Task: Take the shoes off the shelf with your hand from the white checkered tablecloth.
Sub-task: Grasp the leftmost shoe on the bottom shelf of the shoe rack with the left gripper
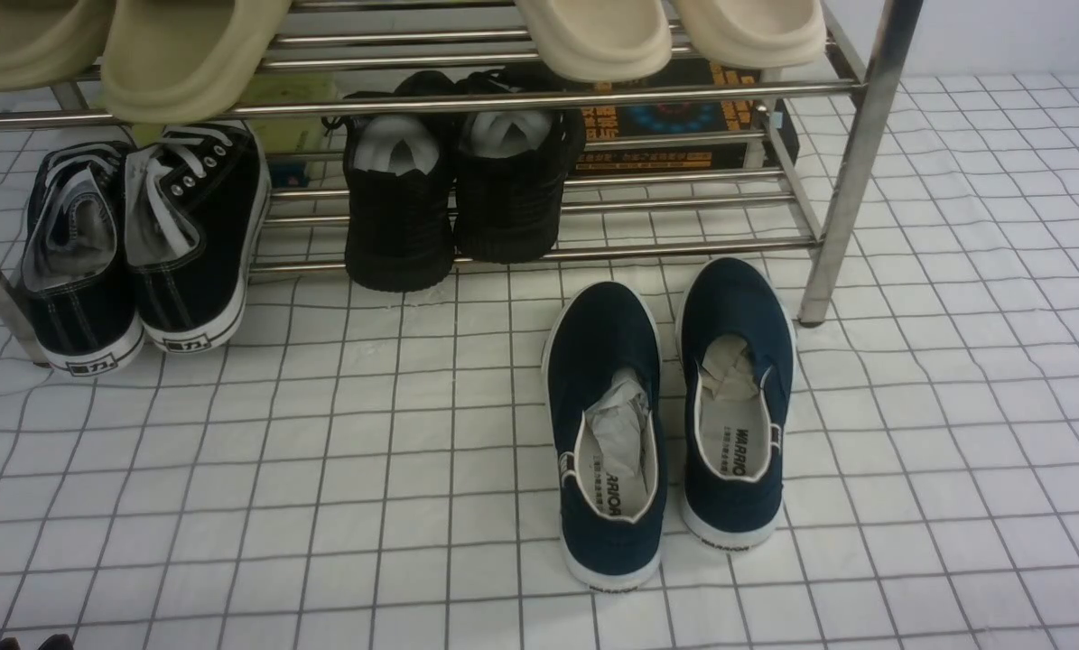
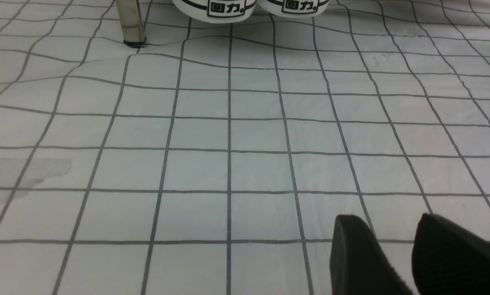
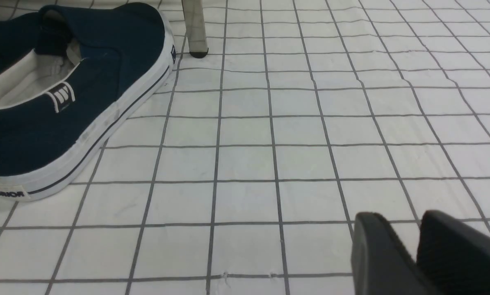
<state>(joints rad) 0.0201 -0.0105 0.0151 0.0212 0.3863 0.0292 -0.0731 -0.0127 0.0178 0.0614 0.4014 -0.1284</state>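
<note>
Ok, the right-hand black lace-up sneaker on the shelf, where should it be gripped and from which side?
Take the sneaker by its heel collar, coming from the front and slightly above. It leans toe-up against the shelf rails with its heel toward the robot and its opening exposed, so one finger could probably slip inside behind the heel.

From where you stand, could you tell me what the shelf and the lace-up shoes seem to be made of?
The shelf: shiny metal tubing, probably chromed steel, judging by its bright reflections. The shoes: matte black fabric, likely canvas, with white stitching; white soles look like rubber.
</note>
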